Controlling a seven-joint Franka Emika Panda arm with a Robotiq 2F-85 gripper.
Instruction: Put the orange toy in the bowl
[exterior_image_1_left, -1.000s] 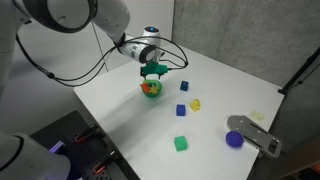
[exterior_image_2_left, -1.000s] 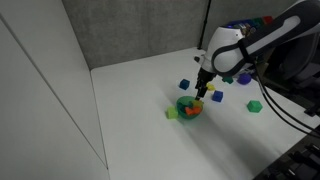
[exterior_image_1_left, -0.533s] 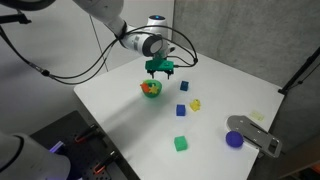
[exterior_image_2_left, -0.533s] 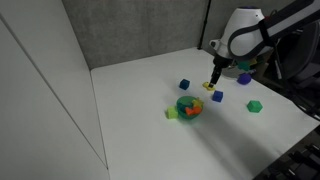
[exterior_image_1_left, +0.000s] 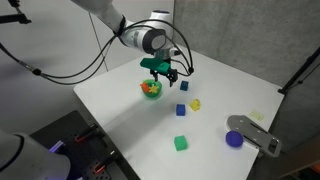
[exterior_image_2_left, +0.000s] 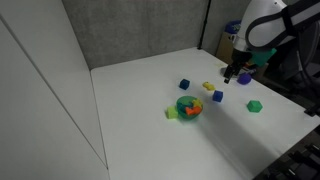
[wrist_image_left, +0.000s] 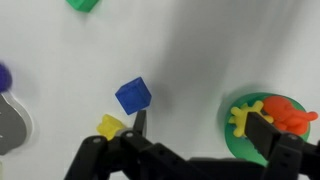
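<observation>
The green bowl sits on the white table and shows in both exterior views. The orange toy lies inside the bowl next to a yellow item. It also shows as an orange spot in the bowl in an exterior view. My gripper is open and empty. It hangs above the table beside the bowl, between the bowl and a blue cube. Both exterior views show it raised.
A pale yellow toy piece lies by the blue cube. A second blue cube, a green cube, a purple round object and a grey object lie further off.
My gripper has risen and moved away from right above the bowl, toward the blue cube and the yellow piece. The bowl and the cubes have not moved.
</observation>
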